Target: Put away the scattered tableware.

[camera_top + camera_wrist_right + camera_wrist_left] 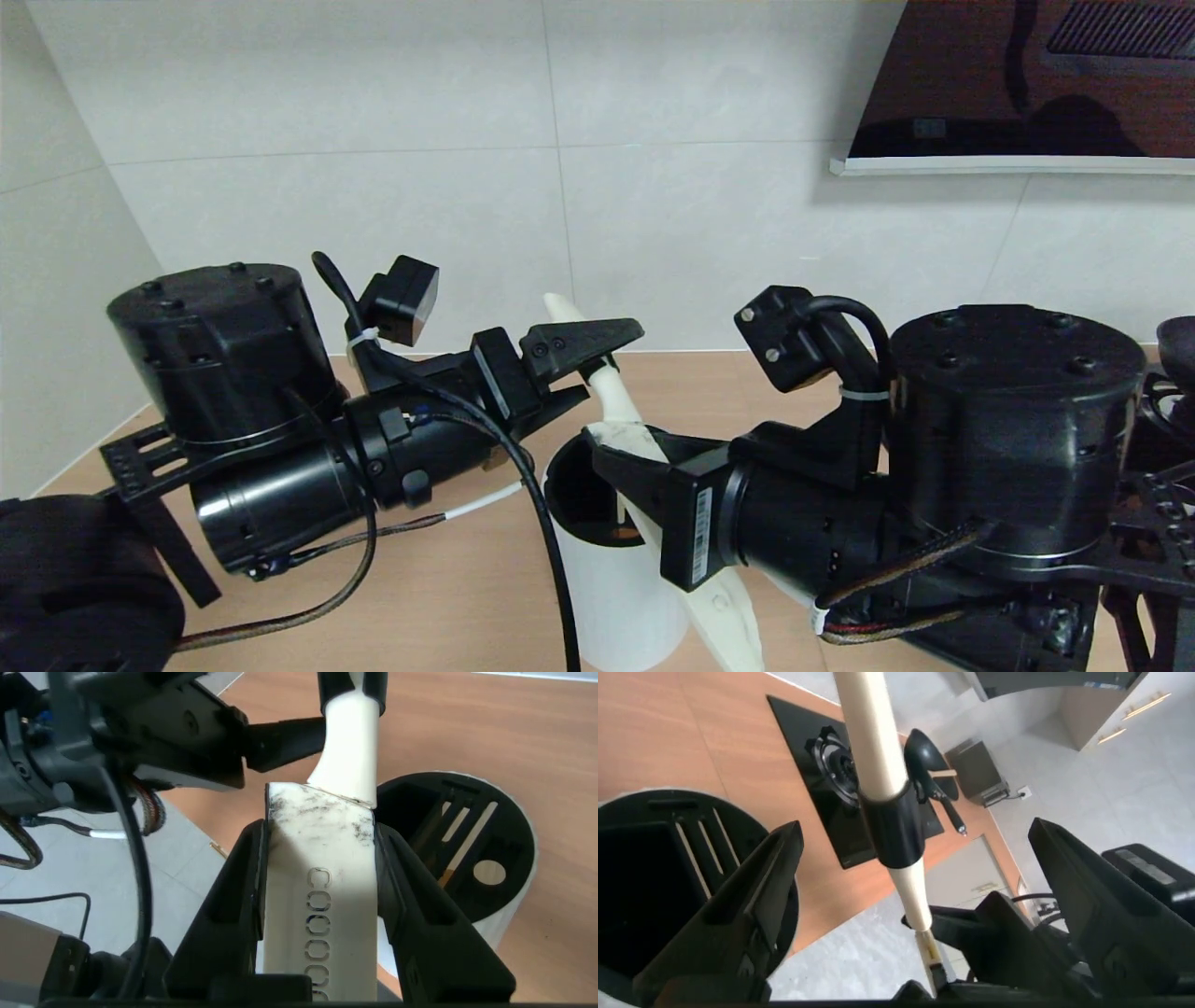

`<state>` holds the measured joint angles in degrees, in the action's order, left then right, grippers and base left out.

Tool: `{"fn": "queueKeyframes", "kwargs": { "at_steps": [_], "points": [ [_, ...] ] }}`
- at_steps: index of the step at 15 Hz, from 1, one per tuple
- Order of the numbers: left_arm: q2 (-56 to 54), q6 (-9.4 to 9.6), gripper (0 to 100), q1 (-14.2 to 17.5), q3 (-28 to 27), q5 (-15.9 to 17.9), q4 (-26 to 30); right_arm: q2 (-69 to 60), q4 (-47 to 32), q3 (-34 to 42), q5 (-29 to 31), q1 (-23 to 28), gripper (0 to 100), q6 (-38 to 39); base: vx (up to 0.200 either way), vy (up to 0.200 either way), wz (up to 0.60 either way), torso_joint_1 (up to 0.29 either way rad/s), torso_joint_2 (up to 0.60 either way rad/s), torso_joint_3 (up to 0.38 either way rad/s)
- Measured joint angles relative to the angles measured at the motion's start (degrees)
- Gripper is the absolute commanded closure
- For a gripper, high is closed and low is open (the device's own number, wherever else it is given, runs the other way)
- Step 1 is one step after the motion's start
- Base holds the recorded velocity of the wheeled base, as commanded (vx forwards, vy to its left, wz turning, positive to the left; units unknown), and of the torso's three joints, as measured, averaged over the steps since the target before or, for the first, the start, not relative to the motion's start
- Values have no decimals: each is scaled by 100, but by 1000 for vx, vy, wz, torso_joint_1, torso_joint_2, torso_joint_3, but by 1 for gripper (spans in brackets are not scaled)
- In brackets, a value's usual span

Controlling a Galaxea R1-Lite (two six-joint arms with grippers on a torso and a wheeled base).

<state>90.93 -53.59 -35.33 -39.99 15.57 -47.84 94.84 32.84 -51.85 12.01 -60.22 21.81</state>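
A white slotted spatula (618,403) hangs tilted over a white cylindrical utensil holder (611,583) with a black divided inside (472,831). My right gripper (627,446) is shut on the spatula's flat slotted part (322,915), just above the holder's rim. My left gripper (611,362) stands open around the spatula's handle (878,756), its fingers (761,905) wide apart on either side and not touching it. A black band (895,826) wraps the handle. Thin slots are cut in the holder's bottom.
The holder stands on a wooden counter (448,579) against a white tiled wall. A black cooktop with a burner (836,765) lies farther along the counter, with a dark utensil (924,751) on it. A dark range hood (1027,84) hangs at the upper right.
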Motion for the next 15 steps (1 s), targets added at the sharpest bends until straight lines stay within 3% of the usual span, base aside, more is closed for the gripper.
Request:
{"fn": "queueKeyframes", "kwargs": {
  "at_steps": [6, 7, 15],
  "points": [
    [83, 5, 0, 0, 11, -11, 2, 9, 0, 9, 4, -35, 100, 0, 0, 0, 0, 0, 0, 0],
    [99, 9, 100, 0, 11, -13, 2, 9, 2, 15, 2, -52, 100, 0, 0, 0, 0, 0, 0, 0],
    [157, 9, 100, -2, -11, -2, 2, 6, -5, 48, 9, -74, 100, 0, 0, 0, 0, 0, 0, 0]
  ]
}}
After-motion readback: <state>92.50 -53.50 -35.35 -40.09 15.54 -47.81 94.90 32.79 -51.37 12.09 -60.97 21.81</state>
